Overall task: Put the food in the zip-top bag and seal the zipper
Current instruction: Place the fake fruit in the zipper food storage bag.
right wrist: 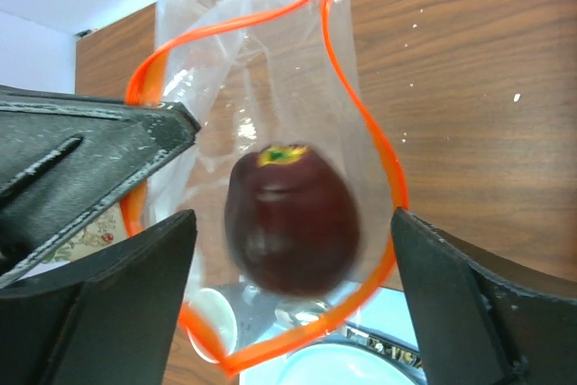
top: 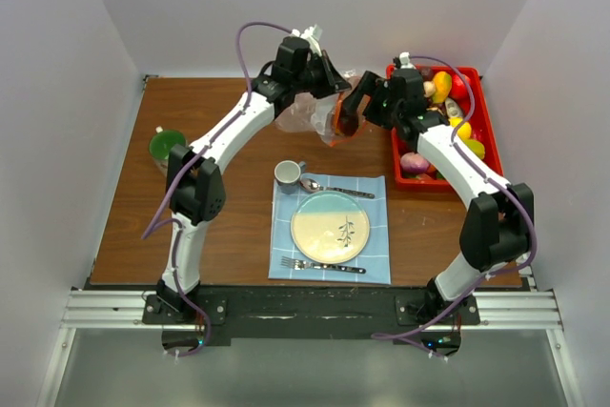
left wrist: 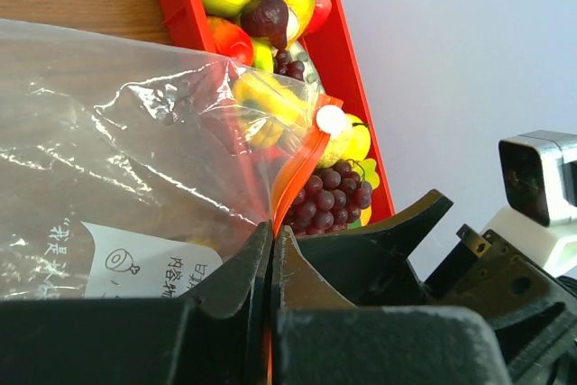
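Now right pincer gapes, empty; dark fruit loose mid-frame inside the bag. Left pincer pinches zipper: hold steady, mouth wide.

The zip-top bag is recorded as clear and its zipper as orange-red. A white label with black print is noted. The fruit is dark maroon, topped yellow-green. The tray is red and the grapes purple. The desk is brown wood-grain. The placemat is blue checked. The plate is cream and pale turquoise, marked with a dark sprig.
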Action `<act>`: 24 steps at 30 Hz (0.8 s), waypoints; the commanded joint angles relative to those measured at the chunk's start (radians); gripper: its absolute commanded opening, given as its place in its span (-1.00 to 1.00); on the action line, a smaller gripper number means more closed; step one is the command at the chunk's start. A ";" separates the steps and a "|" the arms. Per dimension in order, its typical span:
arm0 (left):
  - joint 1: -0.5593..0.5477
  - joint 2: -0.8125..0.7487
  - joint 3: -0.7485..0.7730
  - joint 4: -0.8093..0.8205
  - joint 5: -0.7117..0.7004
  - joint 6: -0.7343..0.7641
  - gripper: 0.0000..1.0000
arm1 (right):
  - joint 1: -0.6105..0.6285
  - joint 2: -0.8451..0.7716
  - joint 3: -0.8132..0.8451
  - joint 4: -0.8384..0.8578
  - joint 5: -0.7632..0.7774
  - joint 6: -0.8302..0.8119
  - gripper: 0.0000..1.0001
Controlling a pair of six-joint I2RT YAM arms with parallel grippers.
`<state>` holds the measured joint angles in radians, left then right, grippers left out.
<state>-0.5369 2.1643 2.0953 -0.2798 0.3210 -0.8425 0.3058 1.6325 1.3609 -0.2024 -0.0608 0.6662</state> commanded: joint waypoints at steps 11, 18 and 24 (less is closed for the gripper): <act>0.008 -0.037 -0.023 0.031 -0.065 -0.029 -1.00 | 0.004 -0.106 0.115 -0.199 0.146 -0.117 0.82; 0.009 -0.001 -0.029 0.048 -0.069 -0.032 -1.00 | 0.000 -0.272 0.040 -0.347 0.390 -0.253 0.78; 0.009 0.015 -0.018 0.051 -0.065 -0.033 -1.00 | -0.063 -0.321 -0.058 -0.411 0.447 -0.255 0.76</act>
<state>-0.5358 2.1677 2.0674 -0.2687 0.2569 -0.8558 0.2890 1.3216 1.3800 -0.5240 0.2981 0.4381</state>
